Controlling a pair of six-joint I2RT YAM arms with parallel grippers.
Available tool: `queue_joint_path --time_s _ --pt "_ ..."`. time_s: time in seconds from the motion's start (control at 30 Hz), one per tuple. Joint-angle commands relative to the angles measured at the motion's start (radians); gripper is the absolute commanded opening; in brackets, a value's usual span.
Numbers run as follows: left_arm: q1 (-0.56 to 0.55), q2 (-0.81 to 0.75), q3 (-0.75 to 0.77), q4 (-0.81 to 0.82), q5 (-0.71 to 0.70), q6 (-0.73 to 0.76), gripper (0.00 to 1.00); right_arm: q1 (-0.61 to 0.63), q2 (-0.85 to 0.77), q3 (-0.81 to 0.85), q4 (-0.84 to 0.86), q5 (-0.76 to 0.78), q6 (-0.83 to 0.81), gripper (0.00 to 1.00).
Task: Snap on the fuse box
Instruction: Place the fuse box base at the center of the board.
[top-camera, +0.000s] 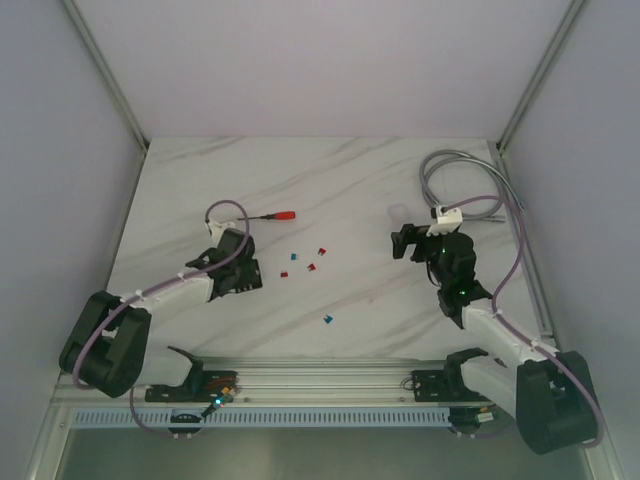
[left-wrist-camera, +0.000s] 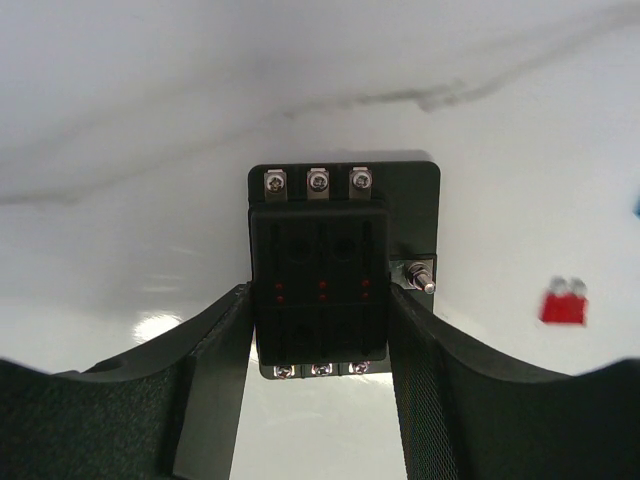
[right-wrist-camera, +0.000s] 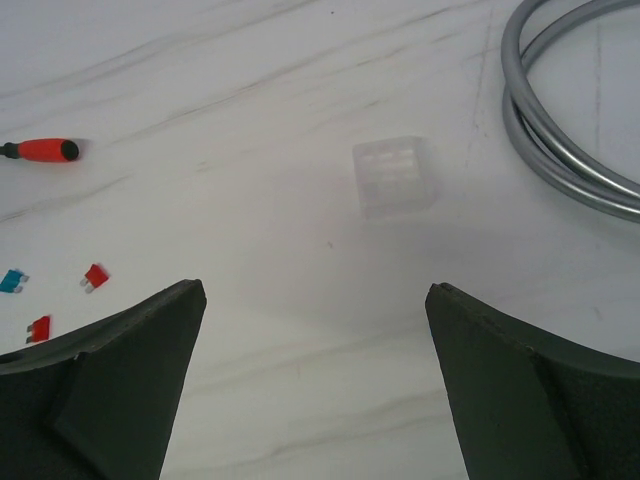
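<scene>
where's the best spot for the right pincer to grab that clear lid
Probably across two opposite side walls of the clear lid, coming straight down from above: it lies flat on the table, small and square, its sides unobstructed. The right pincer is open.

A screwdriver (top-camera: 278, 215) with a red handle (right-wrist-camera: 45, 150) lies on the white marble table (top-camera: 300, 170), its thin shaft pointing left in the top view. On the near side of the handle, a little to its right, four small fuses, three red and one blue, lie scattered close together, none touching the tool. Another blue fuse (top-camera: 327, 319) lies farther out the same way, well apart from the handle. In the right wrist view a small clear square lid (right-wrist-camera: 396, 177) rests flat on the table to the right of the handle's end, well apart from it.
</scene>
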Motion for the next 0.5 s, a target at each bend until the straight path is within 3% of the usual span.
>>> queue_joint_path --time_s 0.0,0.23,0.47 --pt "-0.122 0.032 -0.033 -0.097 0.046 -0.104 0.43 0.015 -0.059 -0.028 -0.015 -0.007 0.031 1.00" --pt "-0.279 0.137 0.067 -0.082 0.004 -0.180 0.46 0.037 -0.136 -0.055 -0.061 -0.026 0.047 1.00" --pt "-0.391 0.324 0.258 -0.064 -0.008 -0.187 0.43 0.087 -0.132 -0.060 -0.092 -0.074 0.070 1.00"
